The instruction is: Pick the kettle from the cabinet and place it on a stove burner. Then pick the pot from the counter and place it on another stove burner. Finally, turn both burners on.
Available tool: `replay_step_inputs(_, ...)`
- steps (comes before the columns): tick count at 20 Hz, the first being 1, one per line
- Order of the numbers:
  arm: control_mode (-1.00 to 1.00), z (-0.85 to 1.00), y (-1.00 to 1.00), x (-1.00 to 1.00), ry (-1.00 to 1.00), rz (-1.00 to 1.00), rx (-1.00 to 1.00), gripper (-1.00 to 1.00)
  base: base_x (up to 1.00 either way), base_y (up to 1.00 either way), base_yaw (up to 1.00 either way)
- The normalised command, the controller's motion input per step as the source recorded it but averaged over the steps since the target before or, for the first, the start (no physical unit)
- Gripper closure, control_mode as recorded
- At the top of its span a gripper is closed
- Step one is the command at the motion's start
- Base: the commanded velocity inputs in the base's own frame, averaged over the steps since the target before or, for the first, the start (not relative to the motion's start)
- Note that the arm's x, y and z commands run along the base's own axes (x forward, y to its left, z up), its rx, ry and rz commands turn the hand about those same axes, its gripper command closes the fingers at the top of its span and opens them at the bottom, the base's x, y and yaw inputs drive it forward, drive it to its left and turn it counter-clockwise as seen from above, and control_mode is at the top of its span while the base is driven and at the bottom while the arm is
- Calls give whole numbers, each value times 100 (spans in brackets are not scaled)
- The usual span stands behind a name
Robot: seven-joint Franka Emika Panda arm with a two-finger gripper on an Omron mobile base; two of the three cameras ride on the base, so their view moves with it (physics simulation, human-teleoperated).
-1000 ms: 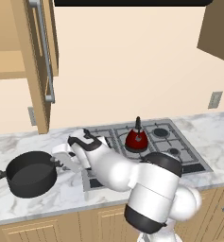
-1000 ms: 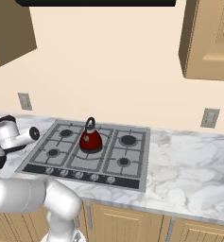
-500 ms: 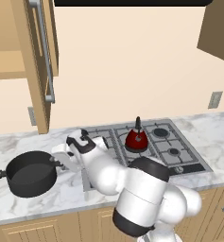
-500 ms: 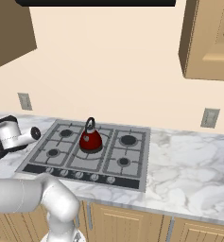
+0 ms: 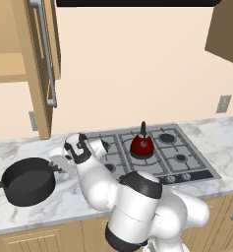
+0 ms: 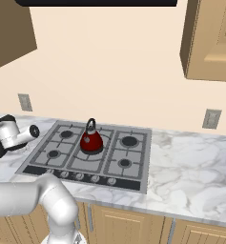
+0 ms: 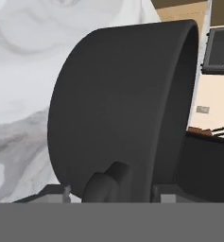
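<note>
Plain cream wall (image 6: 109, 62) behind worktop — grey socket plate (image 6: 211, 118) low on it, far across from gripper (image 5: 58, 162). Dark hood edge (image 6: 95, 2) overhead. Tan wall cupboard (image 6: 212, 40) upper far side — wooden drawers (image 6: 133, 228) below worktop edge.

The black pot (image 5: 28, 181) sits on the marble desk (image 5: 64, 206), left of the cooktop (image 5: 152, 152). The red kettle (image 5: 141, 143) stands on a middle burner. The pincer (image 5: 57, 165) reaches the pot's right handle, seemingly touching it.
</note>
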Motion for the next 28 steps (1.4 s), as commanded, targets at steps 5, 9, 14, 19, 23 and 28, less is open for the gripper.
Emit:
replay_step_inputs(5, -100, -2, 11, 1, 0, 0, 0, 100, 0, 0, 0)
replay_step_inputs(9, -100, -1, 0, 0, 0, 0, 0, 100, 0, 0, 0)
replay_step_inputs(14, -100, 0, 0, 0, -3, 0, 4, 100, 0, 0, 0)
replay_step_inputs(19, -100, 1, -2, 0, -4, 0, 7, 100, 0, 0, 0)
replay_step_inputs(23, -100, 1, -3, 0, -1, 0, 5, 100, 0, 0, 0)
replay_step_inputs(28, -100, 6, -8, 0, 0, 0, 3, 100, 0, 0, 0)
